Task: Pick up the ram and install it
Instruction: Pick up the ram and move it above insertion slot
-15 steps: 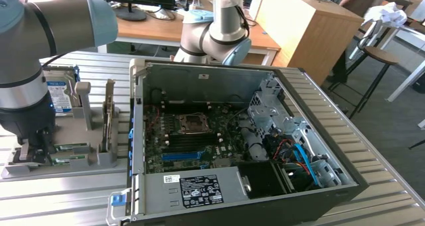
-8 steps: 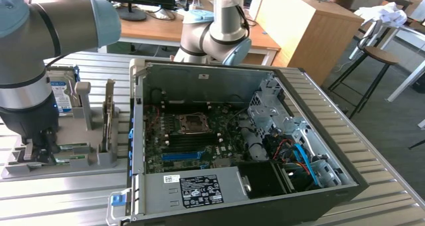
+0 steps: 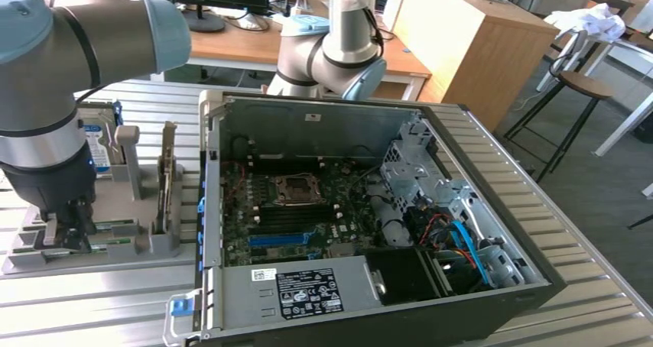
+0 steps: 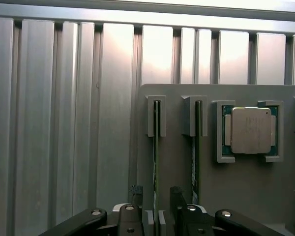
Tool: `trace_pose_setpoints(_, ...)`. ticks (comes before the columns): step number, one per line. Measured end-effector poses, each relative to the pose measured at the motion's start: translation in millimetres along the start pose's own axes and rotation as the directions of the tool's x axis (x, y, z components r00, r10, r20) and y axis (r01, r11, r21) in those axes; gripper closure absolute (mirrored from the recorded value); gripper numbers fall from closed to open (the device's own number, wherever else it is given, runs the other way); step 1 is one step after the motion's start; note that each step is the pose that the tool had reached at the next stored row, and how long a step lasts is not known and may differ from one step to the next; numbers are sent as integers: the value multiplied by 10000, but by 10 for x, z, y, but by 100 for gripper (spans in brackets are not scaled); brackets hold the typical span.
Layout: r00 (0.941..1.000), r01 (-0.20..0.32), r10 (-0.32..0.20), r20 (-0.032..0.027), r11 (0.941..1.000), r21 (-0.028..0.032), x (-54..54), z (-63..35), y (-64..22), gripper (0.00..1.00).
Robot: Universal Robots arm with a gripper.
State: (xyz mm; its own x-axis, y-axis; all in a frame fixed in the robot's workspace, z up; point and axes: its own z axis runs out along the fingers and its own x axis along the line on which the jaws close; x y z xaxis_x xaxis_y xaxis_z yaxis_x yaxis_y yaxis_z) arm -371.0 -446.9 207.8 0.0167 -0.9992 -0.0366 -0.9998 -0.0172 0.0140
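- Position of the ram (image 4: 156,147): upright on edge in a slotted grey holder (image 4: 174,147), beside a second stick (image 4: 195,147).
- The gripper (image 4: 156,196) straddles it, fingers (image 4: 136,197) spread, one to each side, not yet pinching as far as I can judge.
- A good grasp, I judge: centre on the board, close evenly on both flat faces, and keep the finger between the two sticks off the second one.
- The holder lies on the ribbed tabletop (image 4: 54,123), to the exterior view's left of the open computer case (image 3: 306,129).

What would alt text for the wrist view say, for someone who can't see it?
The robot's open hand straddles a thin ram stick standing on edge in a grey holder. A second stick and a square processor chip sit alongside.
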Motion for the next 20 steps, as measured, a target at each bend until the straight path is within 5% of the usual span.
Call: trace_pose_setpoints(20,10000,0,0,1,10000,1,2,60,-8,64)
